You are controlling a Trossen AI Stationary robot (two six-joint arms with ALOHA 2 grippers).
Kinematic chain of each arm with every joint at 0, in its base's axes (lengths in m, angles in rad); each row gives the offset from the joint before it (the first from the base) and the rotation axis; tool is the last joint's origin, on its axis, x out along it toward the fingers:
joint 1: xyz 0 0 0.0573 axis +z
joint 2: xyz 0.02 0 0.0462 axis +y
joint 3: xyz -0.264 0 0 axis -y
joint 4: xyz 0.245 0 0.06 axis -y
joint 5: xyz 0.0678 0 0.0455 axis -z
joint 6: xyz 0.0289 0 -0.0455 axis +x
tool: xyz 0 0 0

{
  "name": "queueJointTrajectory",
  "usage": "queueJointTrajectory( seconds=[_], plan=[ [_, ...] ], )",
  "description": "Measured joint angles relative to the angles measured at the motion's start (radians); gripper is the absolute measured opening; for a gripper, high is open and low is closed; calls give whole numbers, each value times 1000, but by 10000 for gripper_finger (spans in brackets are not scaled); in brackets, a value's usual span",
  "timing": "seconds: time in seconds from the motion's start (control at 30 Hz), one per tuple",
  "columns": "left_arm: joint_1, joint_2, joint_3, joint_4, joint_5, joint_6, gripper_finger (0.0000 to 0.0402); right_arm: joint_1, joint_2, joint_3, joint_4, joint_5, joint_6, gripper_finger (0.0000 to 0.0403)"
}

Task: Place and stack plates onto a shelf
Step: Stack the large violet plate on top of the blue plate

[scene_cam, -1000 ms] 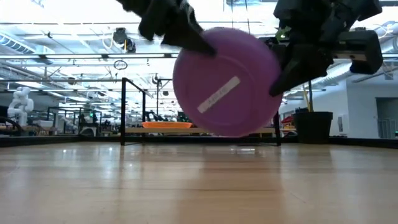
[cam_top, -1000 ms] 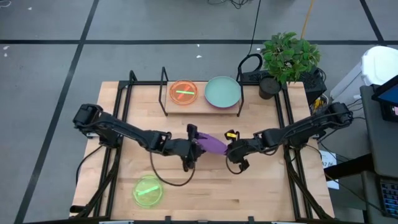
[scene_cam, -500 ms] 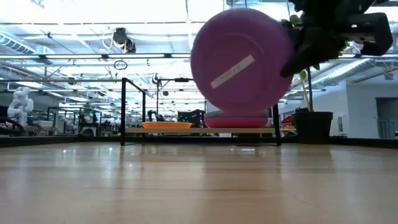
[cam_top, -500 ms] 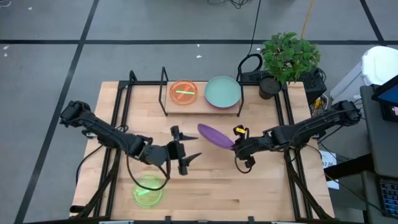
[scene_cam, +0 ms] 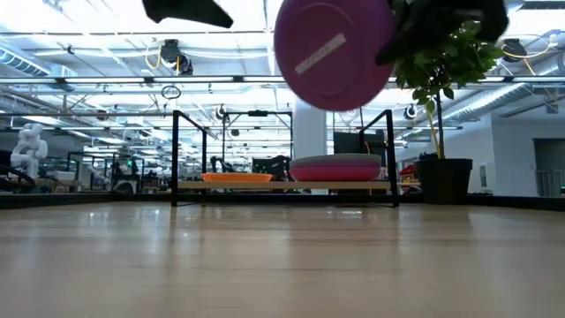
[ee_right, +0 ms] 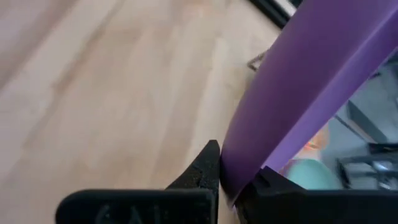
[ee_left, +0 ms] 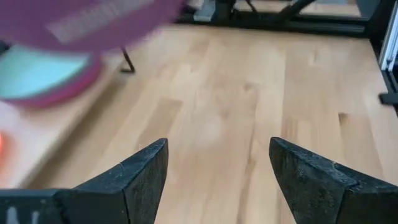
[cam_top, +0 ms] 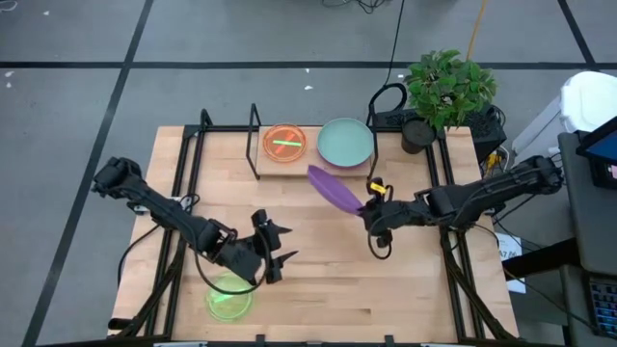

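Your right gripper (cam_top: pixel 371 210) is pinching the rim of a purple plate (cam_top: pixel 334 189), holding it tilted in the air with the shelf (cam_top: pixel 310 164) just beyond it, where an orange plate (cam_top: pixel 285 143) and a teal plate (cam_top: pixel 344 142) are already sitting. Your left gripper (cam_top: pixel 277 253) is hanging spread wide and gripping nothing, with a green plate (cam_top: pixel 229 296) lying on the table (cam_top: pixel 328 289) just beside it.

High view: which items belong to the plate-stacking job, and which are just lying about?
Job: round purple plastic plate, held tilted by the right gripper; light-wood shelf carrying a translucent orange plate and a teal plate; translucent green plate on the table.

Bystanders: potted green plant; black cable loop.
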State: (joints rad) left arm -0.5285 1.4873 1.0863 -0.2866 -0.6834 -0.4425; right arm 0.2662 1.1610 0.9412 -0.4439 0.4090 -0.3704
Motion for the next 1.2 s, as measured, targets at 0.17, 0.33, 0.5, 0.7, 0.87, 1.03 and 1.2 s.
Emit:
queueJointTrajectory(
  seconds=[0.17,0.33,0.5,0.7,0.87,1.03,1.2],
  plan=[
    [-28,27,0,-7,1,-69,282,-51,0,66,-39,40,-56,5],
    [-44,65,-1,-10,2,-116,282,-120,22,133,-72,41,-112,5],
    [-45,102,-1,-3,2,-147,282,-204,92,211,-90,42,-167,5],
    [-46,128,-1,-6,6,-161,282,-293,207,300,-142,43,-194,5],
    [-46,128,-1,-4,6,-161,282,-343,305,357,-189,152,-197,4],
    [-46,128,-1,-5,6,-165,282,-388,383,386,-198,222,-230,6],
    [-46,128,-1,-4,6,-182,282,-427,429,390,-197,251,-236,8]
  ],
)
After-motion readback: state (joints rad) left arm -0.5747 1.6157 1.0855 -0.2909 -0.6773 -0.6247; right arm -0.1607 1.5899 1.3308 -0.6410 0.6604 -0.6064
